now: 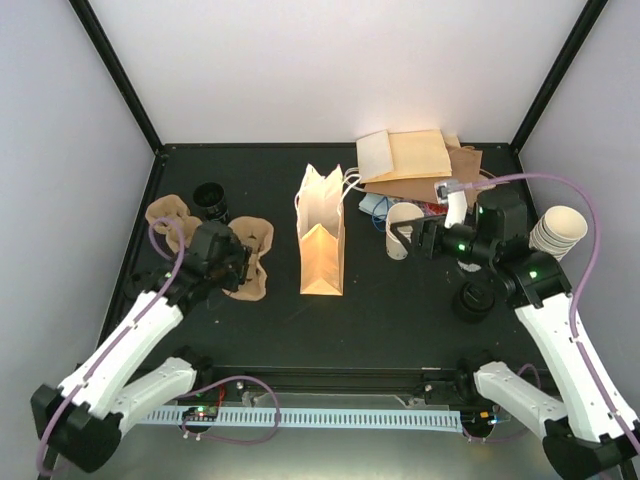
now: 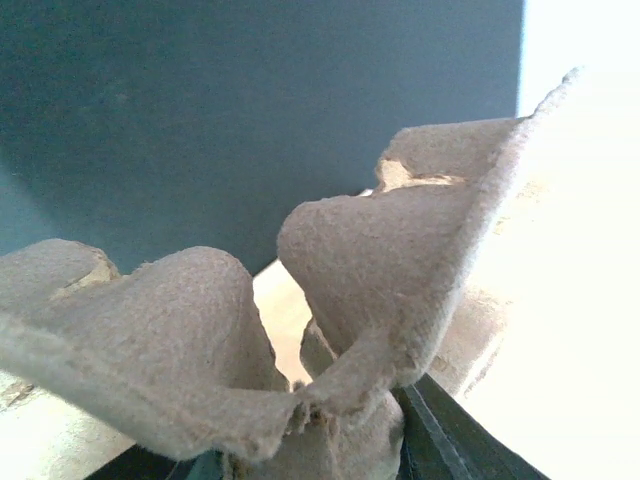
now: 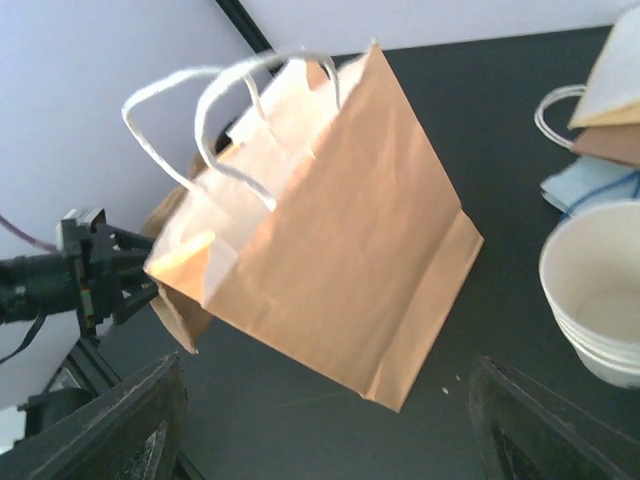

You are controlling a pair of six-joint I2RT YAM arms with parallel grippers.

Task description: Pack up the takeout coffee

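No lidded cup shows in any view, so the takeout coffee is out of view. A brown paper bag (image 1: pixel 322 240) with white handles stands open in the middle of the table, also seen in the right wrist view (image 3: pixel 330 250). My left gripper (image 1: pixel 238 266) is shut on the edge of a brown pulp cup tray (image 1: pixel 256 250). That tray (image 2: pixel 380 260) fills the left wrist view, with both dark fingers (image 2: pixel 445 440) showing under it. My right gripper (image 1: pixel 412 243) is open and holds nothing (image 3: pixel 330 430). It hangs right of the bag, beside a stack of lidless cream cups (image 1: pixel 403 226).
A second pulp tray (image 1: pixel 165 214) and a black round object (image 1: pixel 212 200) lie at the back left. Flat paper bags (image 1: pixel 415 155) are piled at the back right. Another cup stack (image 1: pixel 558 232) sits at the right edge. A black lid (image 1: pixel 472 300) lies near the right arm.
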